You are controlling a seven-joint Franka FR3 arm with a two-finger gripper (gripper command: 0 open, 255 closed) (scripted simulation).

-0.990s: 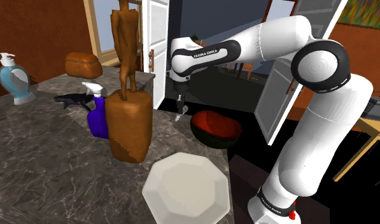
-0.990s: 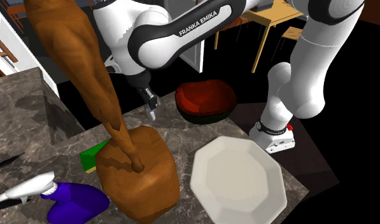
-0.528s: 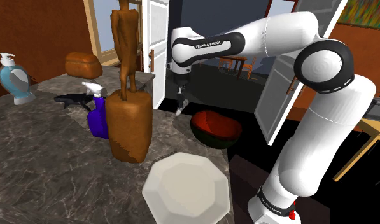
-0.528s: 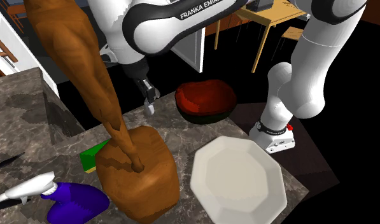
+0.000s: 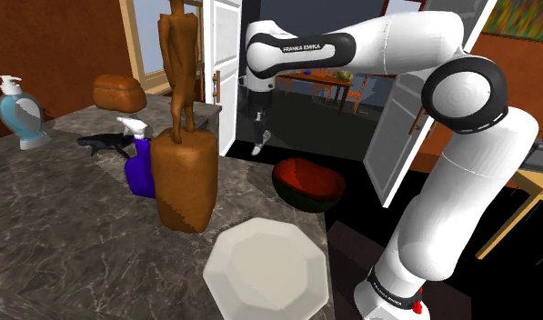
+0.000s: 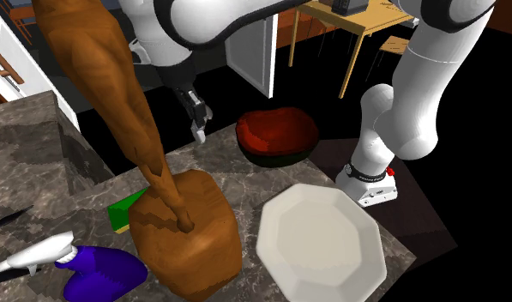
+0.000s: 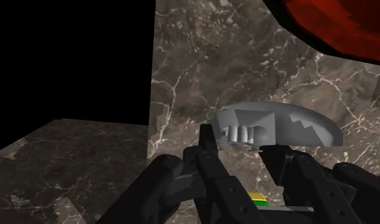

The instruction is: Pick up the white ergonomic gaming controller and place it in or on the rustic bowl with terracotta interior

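My black gripper [image 5: 258,144] hangs above the marble counter's [image 5: 69,236] far edge, left of the bowl in the shoulder view. It is shut on a pale grey-white controller [image 7: 277,124], clasped between the two fingers [image 7: 207,145]. A small white piece of the controller [image 6: 197,135] sticks out below the fingertips in the second exterior view. The bowl [image 5: 307,182] is dark outside and red-brown inside, and sits at the counter's corner. It also lies just beyond the held controller in the wrist view, bowl [image 7: 335,25].
A tall brown sculpture on a brown block [image 5: 185,173] stands close beside the gripper. A purple spray bottle [image 5: 140,168], a white octagonal plate [image 5: 267,270], a soap dispenser [image 5: 22,114], a bread loaf [image 5: 119,91] and a green item [image 6: 125,210] share the counter. A white door [image 5: 226,73] is behind.
The gripper has risen from just above the counter, carrying the controller with it. The arm's forearm has lifted too. The bowl and other objects stay put.
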